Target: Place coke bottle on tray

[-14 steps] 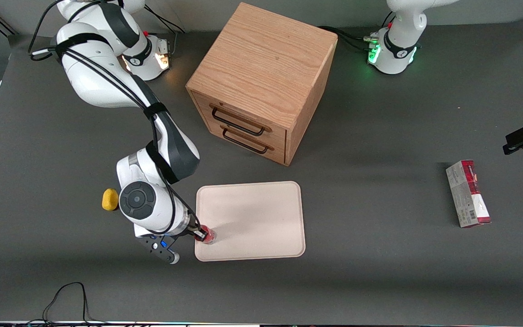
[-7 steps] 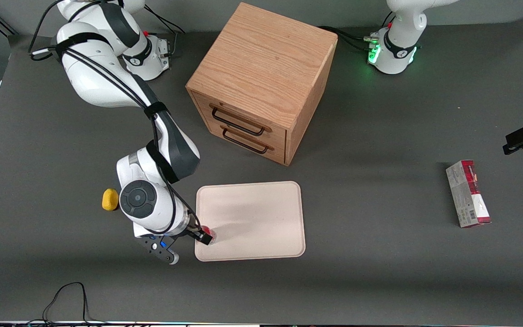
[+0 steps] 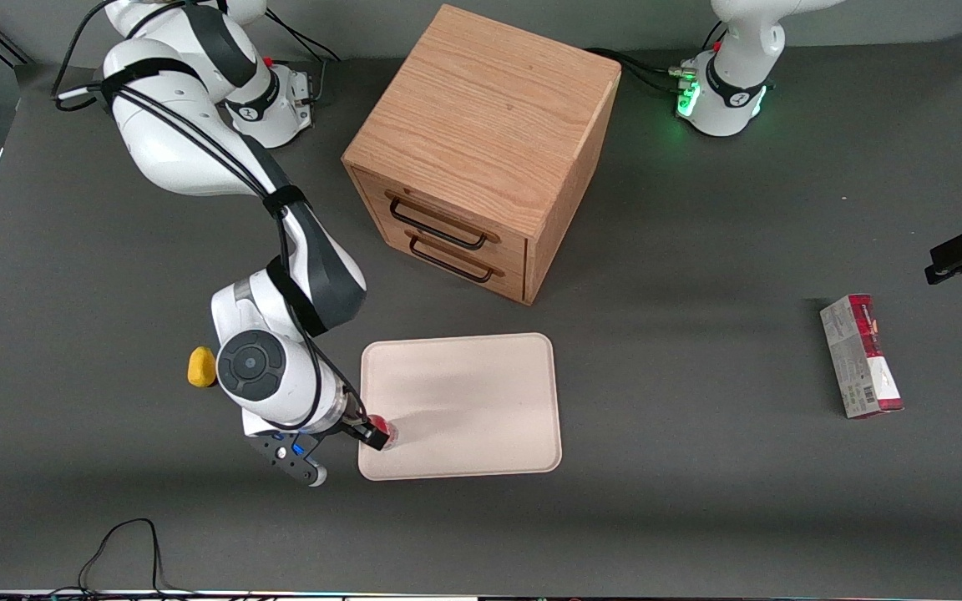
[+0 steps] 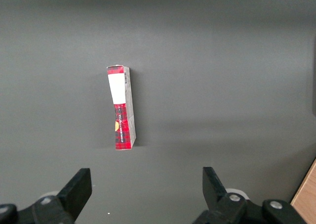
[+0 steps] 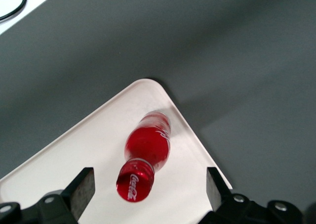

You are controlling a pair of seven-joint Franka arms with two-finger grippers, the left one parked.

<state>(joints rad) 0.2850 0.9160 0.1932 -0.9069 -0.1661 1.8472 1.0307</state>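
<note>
1. Coke bottle (image 5: 146, 155) is standing upright on the tray (image 3: 481, 392), right at the tray's corner nearest the front camera on the working arm's end. From my wrist cam I'm looking down on its red cap, "Coca-Cola" script readable on it.
2. My gripper (image 5: 147, 187) hangs just above the bottle, fingers (image 5: 81, 189) spread wide with one on either side of the cap and neither touching it. So nothing is being pinched right now; the bottle stands by itself.
3. In the front view the bottle (image 3: 382, 431) mostly hides under the gripper (image 3: 371, 432); I only see a bit of red poking out at the tray's edge.
4. Rest of the tray is bare cream surface, lying flat on the dark bench (image 3: 698, 501).
5. Wooden drawer cabinet (image 3: 481, 150) sits farther from the front camera than the tray, both drawers shut.
6. Little yellow lump (image 3: 202, 367) sits on the bench beside my arm, apart from the tray.
7. Red-and-grey carton (image 3: 861, 355) lies flat way over toward the parked arm's end.
</note>
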